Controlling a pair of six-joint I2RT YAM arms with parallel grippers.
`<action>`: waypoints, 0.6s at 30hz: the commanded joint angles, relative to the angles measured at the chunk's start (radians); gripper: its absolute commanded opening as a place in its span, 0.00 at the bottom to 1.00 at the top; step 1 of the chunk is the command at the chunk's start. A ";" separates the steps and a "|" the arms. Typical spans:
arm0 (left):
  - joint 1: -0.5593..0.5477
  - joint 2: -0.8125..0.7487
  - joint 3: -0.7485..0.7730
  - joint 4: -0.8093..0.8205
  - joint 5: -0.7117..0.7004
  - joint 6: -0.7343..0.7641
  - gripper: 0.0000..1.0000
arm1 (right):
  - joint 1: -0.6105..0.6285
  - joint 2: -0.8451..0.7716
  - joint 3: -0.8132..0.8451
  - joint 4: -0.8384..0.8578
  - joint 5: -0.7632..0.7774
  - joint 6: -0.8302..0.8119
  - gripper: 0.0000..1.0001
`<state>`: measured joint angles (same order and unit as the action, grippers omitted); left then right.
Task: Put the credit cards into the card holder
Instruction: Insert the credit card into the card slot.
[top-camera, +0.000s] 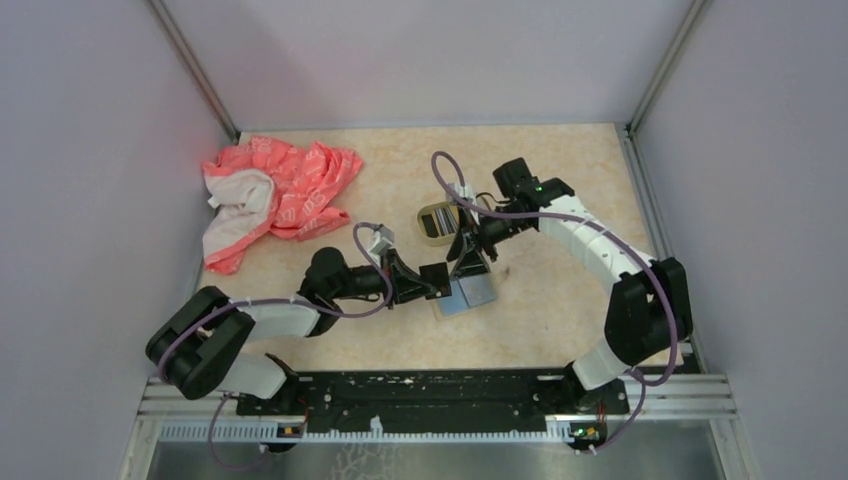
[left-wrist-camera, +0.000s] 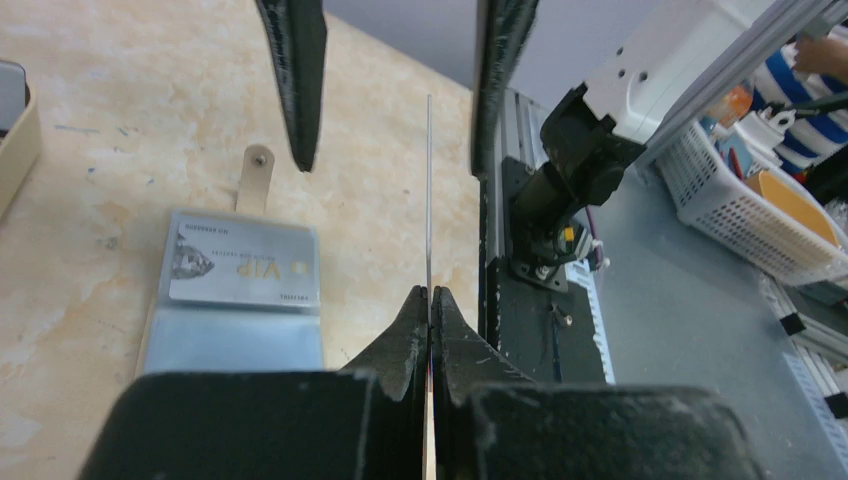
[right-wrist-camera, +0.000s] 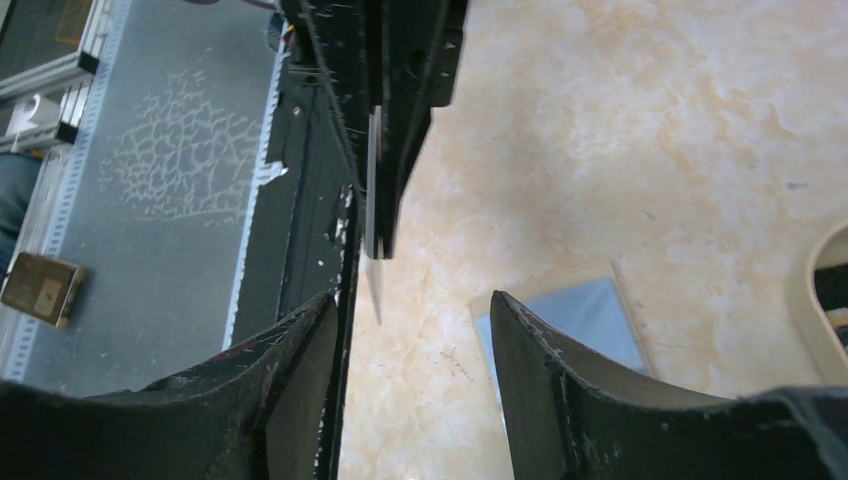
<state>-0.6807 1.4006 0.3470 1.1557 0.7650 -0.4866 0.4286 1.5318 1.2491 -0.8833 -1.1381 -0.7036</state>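
Note:
My left gripper (left-wrist-camera: 430, 292) is shut on a thin credit card (left-wrist-camera: 428, 200), which stands upright and edge-on above the table. My right gripper (right-wrist-camera: 410, 300) is open, its fingers (left-wrist-camera: 300, 80) on either side of that card's far end without touching it. A silvery VIP card (left-wrist-camera: 243, 265) (top-camera: 465, 295) lies in the open, pale blue card (left-wrist-camera: 235, 340) holder on the table, just below both grippers. A gold-rimmed tin with a dark inside sits beyond them. Its rim (right-wrist-camera: 815, 300) shows at the edge of the right wrist view.
A pink and white cloth (top-camera: 275, 195) lies crumpled at the back left. Grey walls close in the table on three sides. The black mounting rail (top-camera: 440, 390) runs along the near edge. A small tan tab (left-wrist-camera: 255, 175) sticks out from the card holder.

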 joint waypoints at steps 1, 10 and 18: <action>0.001 -0.018 0.063 -0.210 0.071 0.117 0.00 | 0.064 0.012 0.020 -0.073 -0.028 -0.132 0.56; 0.001 -0.030 0.119 -0.342 0.079 0.164 0.00 | 0.134 0.061 0.041 -0.057 0.054 -0.082 0.23; 0.001 -0.043 0.136 -0.407 0.080 0.201 0.00 | 0.136 0.062 0.068 -0.075 0.061 -0.069 0.14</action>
<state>-0.6807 1.3842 0.4496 0.7933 0.8230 -0.3336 0.5495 1.6058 1.2530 -0.9485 -1.0664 -0.7731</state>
